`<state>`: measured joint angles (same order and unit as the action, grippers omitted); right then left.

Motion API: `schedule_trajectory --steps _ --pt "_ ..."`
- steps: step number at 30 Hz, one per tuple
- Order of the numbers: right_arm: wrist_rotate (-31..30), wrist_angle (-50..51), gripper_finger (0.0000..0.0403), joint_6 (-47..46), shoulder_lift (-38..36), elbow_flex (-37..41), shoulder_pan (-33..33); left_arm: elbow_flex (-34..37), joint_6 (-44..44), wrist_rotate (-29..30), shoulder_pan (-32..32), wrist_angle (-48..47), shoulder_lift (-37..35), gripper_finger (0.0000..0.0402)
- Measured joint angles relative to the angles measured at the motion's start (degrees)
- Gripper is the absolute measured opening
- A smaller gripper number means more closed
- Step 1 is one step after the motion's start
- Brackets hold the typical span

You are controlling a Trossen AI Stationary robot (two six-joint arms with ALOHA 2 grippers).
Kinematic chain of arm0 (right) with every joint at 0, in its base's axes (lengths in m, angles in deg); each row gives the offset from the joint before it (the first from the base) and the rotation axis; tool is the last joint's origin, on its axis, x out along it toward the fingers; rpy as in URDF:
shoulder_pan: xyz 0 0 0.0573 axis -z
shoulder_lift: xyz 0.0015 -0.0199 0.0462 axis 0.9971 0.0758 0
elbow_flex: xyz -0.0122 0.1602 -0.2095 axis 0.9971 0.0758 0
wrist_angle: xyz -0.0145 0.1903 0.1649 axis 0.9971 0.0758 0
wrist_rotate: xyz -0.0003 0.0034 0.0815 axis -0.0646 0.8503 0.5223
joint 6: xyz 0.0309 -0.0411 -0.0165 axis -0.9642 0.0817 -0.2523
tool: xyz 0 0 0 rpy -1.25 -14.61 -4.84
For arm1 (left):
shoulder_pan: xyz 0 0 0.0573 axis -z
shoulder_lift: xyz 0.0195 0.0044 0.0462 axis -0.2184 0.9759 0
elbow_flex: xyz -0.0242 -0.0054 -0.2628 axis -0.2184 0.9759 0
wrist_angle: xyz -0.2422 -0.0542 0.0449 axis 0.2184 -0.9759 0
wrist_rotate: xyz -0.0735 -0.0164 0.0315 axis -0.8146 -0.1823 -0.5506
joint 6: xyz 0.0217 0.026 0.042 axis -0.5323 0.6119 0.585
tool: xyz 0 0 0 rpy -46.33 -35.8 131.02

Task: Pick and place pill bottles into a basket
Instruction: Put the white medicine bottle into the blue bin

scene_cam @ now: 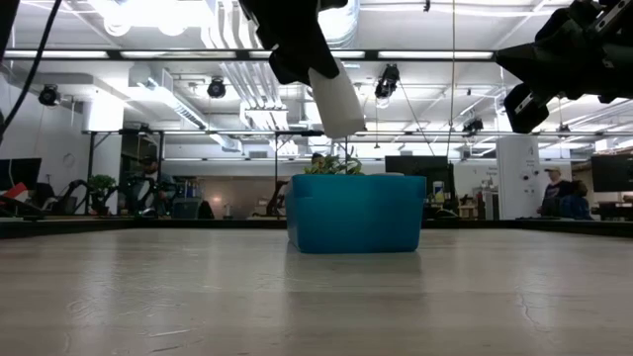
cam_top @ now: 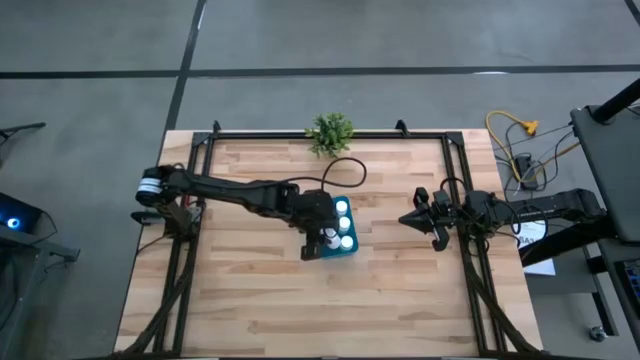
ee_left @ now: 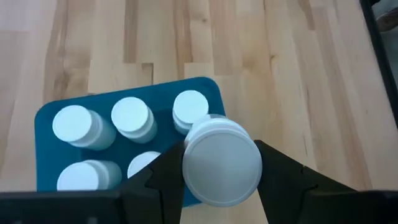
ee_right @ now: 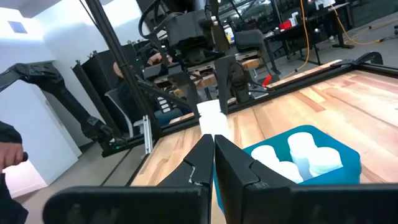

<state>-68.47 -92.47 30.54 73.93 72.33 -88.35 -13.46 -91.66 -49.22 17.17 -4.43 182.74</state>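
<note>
A teal-blue basket (cam_top: 352, 251) (scene_cam: 356, 213) stands near the table's middle with several white pill bottles (ee_left: 132, 116) upright in it. My left gripper (ee_left: 219, 152) (scene_cam: 302, 54) hangs over the basket's near end, shut on one more pill bottle (ee_left: 221, 165) (scene_cam: 336, 99), which is clear of the basket's rim. My right gripper (cam_top: 415, 218) (ee_right: 213, 155) waits shut and level above the table's right side, holding nothing. My left gripper pinches the pill bottle between its two fingers (ee_left: 163, 171), one on each of two opposite sides (ee_left: 186, 163). The fingers slant down from the table's left, and the bottle lies along them, one round white end toward the wrist. It hangs tilted, lifted clear above the basket.
A small green potted plant (cam_top: 330, 131) stands at the table's far edge, behind the basket. A dark metal frame (cam_top: 455, 180) runs along the table's edges. Bare wood (cam_top: 300, 310) lies on the near side of the basket.
</note>
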Motion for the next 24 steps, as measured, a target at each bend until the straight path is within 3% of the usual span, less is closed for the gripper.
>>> schedule_trajectory --steps 15,24 --pt "-0.05 0.07 0.0008 0.00 0.07 0.00 0.02 -10.00 3.14 0.79 1.14 -9.74 7.41 0.0145" --pt "-0.02 0.06 0.0008 0.00 0.00 0.00 -0.02 -10.04 4.13 0.97 1.16 -13.50 7.16 0.0145"
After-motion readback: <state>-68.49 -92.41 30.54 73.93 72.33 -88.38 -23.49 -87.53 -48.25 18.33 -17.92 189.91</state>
